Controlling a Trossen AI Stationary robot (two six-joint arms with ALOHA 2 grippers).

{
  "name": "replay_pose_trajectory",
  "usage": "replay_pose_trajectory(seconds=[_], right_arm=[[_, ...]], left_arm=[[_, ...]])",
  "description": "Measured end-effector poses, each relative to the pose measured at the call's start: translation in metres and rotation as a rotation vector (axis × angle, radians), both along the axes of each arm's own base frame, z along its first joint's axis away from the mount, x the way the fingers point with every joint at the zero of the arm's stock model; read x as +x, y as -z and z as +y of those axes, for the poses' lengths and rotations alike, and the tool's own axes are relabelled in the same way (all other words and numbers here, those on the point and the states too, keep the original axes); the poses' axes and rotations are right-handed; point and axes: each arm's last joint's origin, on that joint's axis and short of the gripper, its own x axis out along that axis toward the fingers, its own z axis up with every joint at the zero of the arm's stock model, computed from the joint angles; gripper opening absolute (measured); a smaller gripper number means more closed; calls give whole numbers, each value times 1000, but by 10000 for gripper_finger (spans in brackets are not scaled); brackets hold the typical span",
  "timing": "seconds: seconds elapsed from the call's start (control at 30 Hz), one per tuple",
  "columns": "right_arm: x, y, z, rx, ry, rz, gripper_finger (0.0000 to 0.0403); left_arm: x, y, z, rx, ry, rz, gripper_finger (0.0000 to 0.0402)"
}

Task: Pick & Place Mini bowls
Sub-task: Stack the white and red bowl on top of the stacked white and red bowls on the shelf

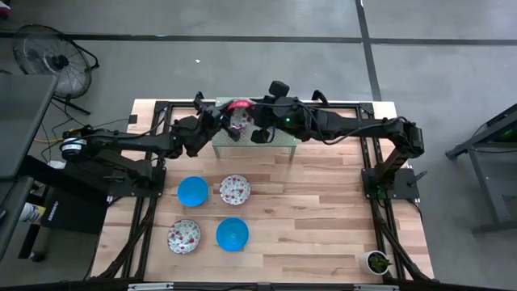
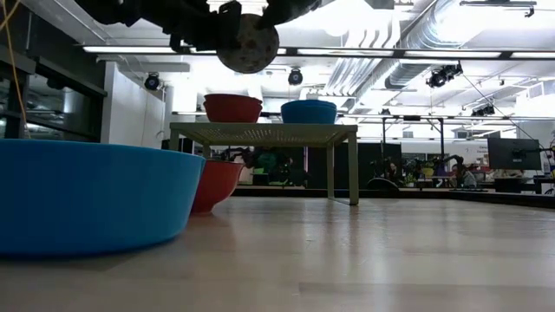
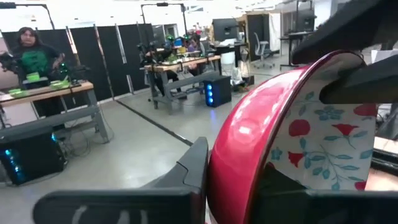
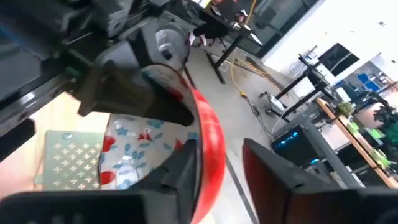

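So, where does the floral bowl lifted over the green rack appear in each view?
High view: floral bowl at top centre, over the rack.
Low view: at the top edge, left of centre, above the rack.
Left wrist view: fills the picture's right half; no rack.
Right wrist view: picture's middle, rack beside it.

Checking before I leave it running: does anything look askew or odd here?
No. A floral bowl with a red outside hangs on edge above the rack, pinched by the left gripper as the right gripper lets go to hand it over.
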Motion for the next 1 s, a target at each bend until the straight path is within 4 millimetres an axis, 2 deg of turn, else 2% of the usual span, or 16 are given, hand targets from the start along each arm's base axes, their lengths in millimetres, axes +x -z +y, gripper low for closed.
replay_pose_trajectory(seconds=[0.2,0.4,0.5,0.67,0.83,1.0], right_arm=[[-4,-4,0,-1,18,-7,159],[-23,-23,3,6,30,-40,166],[-38,-37,0,-24,139,-64,166],[-57,-43,-5,-32,248,-24,167],[-83,-48,-16,48,288,-4,165],[-108,-44,-28,202,297,53,167]], left_arm=[[0,0,0,-8,-21,-14,31],[-3,-7,2,-49,-39,-69,31],[-5,-11,9,-123,-75,6,31],[-14,-42,27,-255,-42,152,31],[-22,-78,48,-302,118,269,31],[-40,-96,71,-435,275,372,31]])
